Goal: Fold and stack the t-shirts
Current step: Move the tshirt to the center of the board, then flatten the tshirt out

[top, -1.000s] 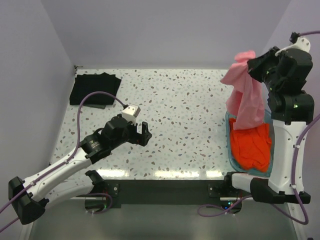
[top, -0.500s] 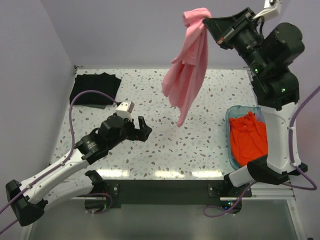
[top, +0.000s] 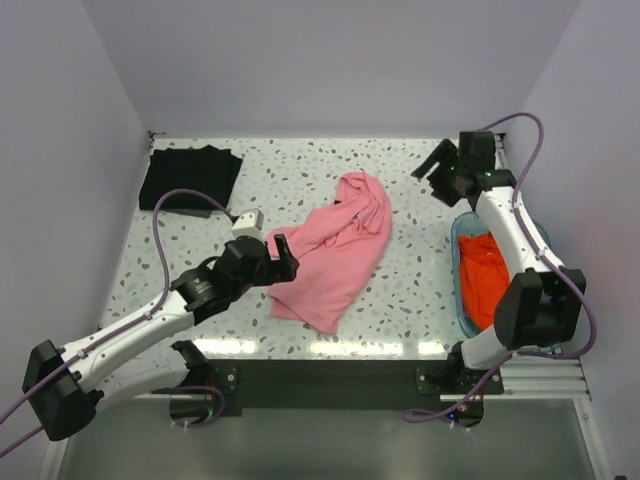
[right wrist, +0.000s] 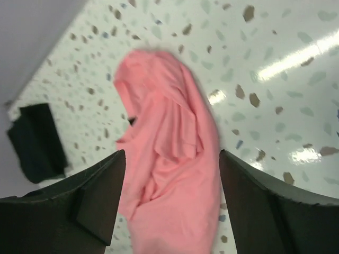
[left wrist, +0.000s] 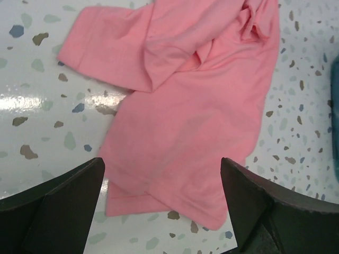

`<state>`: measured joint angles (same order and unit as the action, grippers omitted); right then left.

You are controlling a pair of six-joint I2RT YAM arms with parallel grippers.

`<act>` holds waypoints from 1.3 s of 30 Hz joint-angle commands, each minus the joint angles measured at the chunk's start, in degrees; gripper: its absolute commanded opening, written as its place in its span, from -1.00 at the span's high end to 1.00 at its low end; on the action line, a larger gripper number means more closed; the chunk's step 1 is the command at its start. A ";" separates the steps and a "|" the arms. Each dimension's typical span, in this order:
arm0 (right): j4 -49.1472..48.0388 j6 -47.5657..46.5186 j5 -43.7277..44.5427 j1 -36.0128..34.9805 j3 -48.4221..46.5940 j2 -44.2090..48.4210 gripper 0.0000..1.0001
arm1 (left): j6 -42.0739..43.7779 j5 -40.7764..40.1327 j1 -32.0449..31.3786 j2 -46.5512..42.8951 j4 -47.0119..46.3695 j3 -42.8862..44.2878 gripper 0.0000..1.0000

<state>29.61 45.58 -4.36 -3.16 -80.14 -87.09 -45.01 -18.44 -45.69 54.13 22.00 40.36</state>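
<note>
A crumpled pink t-shirt lies loose on the middle of the table, held by neither gripper. My left gripper stands open at its left edge; in the left wrist view the shirt fills the space ahead of the spread fingers. Back right, my right gripper is open and apart from the shirt; its wrist view looks down on the pink cloth between wide fingers. A folded black t-shirt sits at the back left corner. Orange-red t-shirts lie in the tub.
The teal see-through tub stands at the table's right edge under the right arm. Walls close in the left, back and right sides. The black shirt also shows in the right wrist view. The left arm's purple cable loops over the table.
The right gripper has opened and let go of the pink shirt, which fell from the air onto the table's middle. The right arm swung down to the back right. The left gripper edged toward the shirt.
</note>
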 commanded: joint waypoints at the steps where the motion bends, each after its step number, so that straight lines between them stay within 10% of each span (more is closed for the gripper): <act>1: 0.98 -6.10 5.56 -5.44 3.65 4.82 -0.50 | -5.25 -3.88 0.95 0.19 0.76 -2.73 -0.91; 11: 1.07 -9.54 23.25 -35.32 6.58 -4.83 -0.43 | -6.93 -0.99 7.72 2.03 -1.78 -8.80 -0.67; 23: -5.52 -18.42 17.81 -42.98 -10.99 -26.19 -0.10 | -12.99 -0.29 11.06 8.36 -6.53 -13.72 -0.25; 39: -4.64 -21.50 12.62 -48.69 -30.94 -45.88 -0.11 | -23.28 -9.33 14.49 -8.41 9.45 -14.17 -0.38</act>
<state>25.45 25.36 8.78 -50.09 -107.20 -130.58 -65.52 -22.15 -32.01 48.47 24.71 23.77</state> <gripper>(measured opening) 0.550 0.681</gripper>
